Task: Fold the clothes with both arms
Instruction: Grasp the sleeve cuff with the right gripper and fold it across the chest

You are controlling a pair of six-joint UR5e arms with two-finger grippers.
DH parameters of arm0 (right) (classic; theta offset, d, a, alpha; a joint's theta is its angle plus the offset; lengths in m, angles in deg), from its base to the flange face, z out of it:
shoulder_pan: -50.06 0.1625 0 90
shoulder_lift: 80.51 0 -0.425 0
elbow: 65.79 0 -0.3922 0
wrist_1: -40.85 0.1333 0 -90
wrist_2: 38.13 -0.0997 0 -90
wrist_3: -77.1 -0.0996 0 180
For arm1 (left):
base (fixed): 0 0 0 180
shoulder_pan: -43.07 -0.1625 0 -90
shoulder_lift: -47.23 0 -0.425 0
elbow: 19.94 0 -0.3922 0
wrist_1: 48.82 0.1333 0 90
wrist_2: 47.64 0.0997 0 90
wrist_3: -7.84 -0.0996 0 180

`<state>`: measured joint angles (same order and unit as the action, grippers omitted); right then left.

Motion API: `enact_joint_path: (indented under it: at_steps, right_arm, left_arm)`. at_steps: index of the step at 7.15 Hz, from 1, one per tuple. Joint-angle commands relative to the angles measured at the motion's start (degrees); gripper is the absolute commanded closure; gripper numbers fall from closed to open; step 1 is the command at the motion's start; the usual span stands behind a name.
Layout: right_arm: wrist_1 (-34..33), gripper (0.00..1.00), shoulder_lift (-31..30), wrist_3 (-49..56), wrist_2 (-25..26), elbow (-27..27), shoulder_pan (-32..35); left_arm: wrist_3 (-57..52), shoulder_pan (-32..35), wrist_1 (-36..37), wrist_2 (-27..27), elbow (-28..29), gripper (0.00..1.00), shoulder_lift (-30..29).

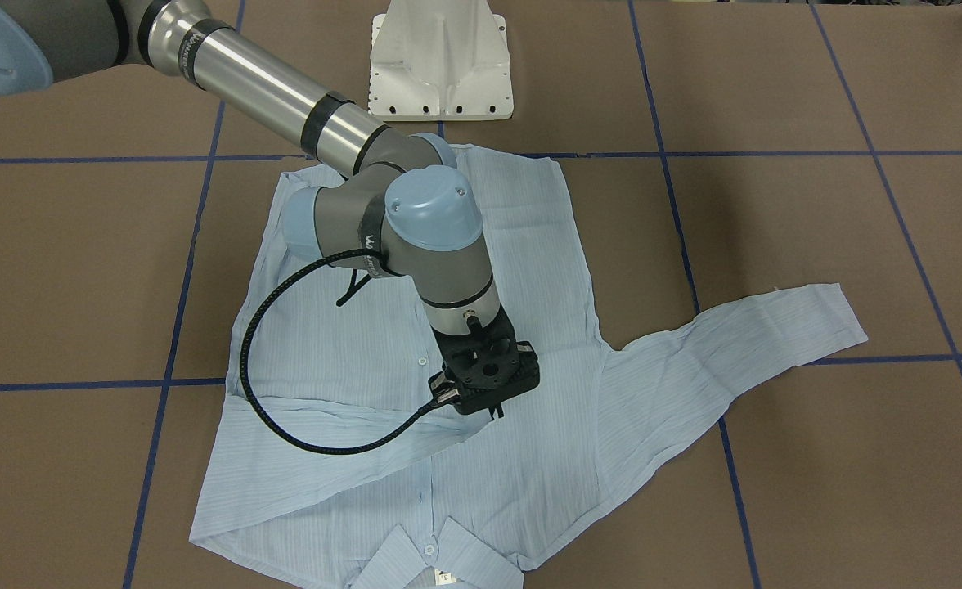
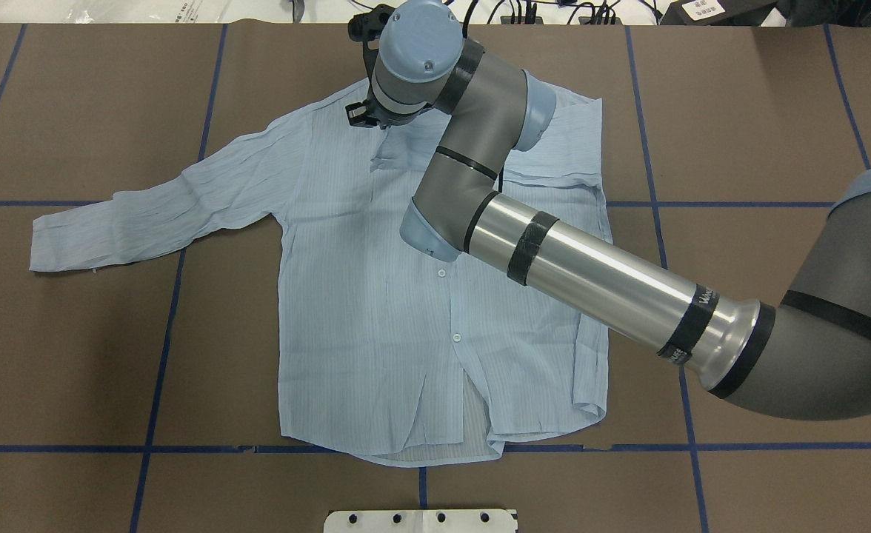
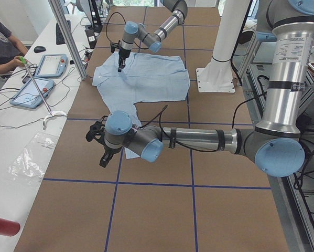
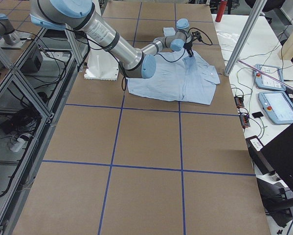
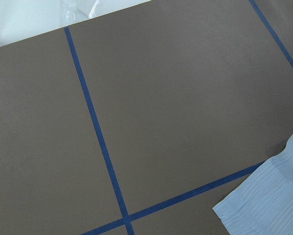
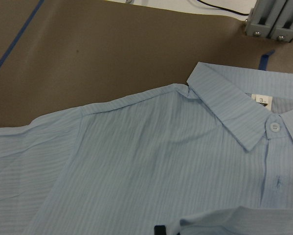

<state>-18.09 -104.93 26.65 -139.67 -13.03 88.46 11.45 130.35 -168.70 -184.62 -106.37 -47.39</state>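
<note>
- The blue shirt (image 2: 376, 318) lies flat on the brown table (image 2: 72, 355), with one sleeve (image 2: 147, 207) stretched out.
- The right gripper (image 1: 493, 407) is over the shirt near the collar (image 6: 229, 105). I cannot tell how wide it is.
- The left gripper (image 3: 103, 159) hangs over the table near the sleeve's end. I cannot tell its width either.

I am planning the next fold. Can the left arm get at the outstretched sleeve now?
Probably yes. The sleeve lies flat and uncovered on the table, the right arm is near the collar, away from it, and the left arm hangs close to the cuff, which shows in its wrist view.

A brown table (image 5: 185, 88) is crossed by blue tape lines (image 5: 94, 122). A shirt sleeve (image 5: 271, 203) is seen lying at the lower right.
</note>
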Motion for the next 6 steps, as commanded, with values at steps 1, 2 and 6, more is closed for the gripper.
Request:
enact_joint_path:
  at_steps: [1,2,6]
  right_arm:
    - [0.6,1.00,2.5,0.0,0.7,-2.4,-1.1]
    - [0.6,1.00,2.5,0.1,1.2,-2.9,-1.2]
    - [3.2,0.01,2.6,-0.3,5.4,-4.5,-3.5]
  left_arm:
    - [0.0,0.0,0.0,0.0,0.0,0.00,0.0]
    - [0.1,0.0,0.0,0.0,0.1,0.00,0.0]
    - [0.1,0.0,-0.1,0.0,0.5,0.00,-0.1]
